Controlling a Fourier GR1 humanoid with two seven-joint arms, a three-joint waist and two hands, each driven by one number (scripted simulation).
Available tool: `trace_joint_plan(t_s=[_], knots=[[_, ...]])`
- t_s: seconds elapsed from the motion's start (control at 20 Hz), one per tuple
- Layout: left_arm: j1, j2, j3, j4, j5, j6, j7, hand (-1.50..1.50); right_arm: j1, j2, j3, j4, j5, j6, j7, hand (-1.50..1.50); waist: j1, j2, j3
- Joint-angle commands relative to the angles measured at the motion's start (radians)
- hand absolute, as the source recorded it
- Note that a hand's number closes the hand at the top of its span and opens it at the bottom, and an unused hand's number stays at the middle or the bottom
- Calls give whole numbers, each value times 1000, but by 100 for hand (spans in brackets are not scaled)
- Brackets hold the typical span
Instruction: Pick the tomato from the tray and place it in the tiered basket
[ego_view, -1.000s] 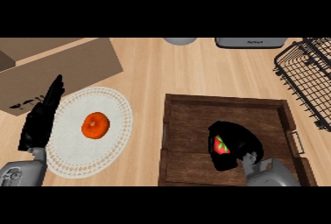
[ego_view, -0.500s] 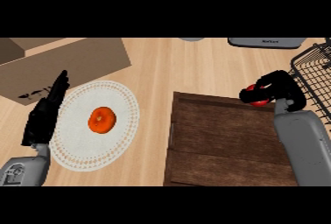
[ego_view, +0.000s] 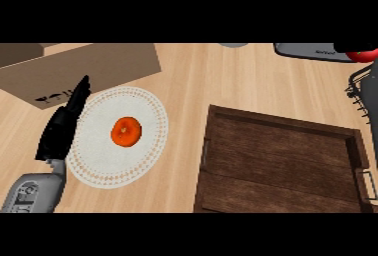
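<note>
One tomato, one tray, one left hand.

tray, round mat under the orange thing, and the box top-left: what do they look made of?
Tray: looks like dark stained wood, matte; plank seams and grain show, with what seems a metal handle at its right end.
Round mat: probably woven or lace fabric, off-white, with a patterned openwork border.
Box: likely cardboard; flat tan faces with black printed handling marks.
</note>
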Motion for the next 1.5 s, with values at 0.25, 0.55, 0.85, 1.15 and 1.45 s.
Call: trace_joint_plan(t_s=[0.25,0.55,0.85,1.15,1.45], knots=[[-49,-12,-7,25,-11,7,25,0,-285,-90,-26,279,369,-104,226,150,2,-7,2],[-27,-19,1,38,-16,21,13,0,-457,-136,-101,498,405,-58,165,150,-27,-16,5],[-17,-34,-11,33,-40,43,19,0,-487,-165,-150,677,447,-158,76,150,-40,-14,6],[-15,-7,26,30,-7,15,15,0,-494,-227,-135,812,529,-130,59,150,-47,-13,6],[-41,3,42,56,-6,12,15,0,-519,-288,-96,909,609,7,89,150,-70,-20,5]])
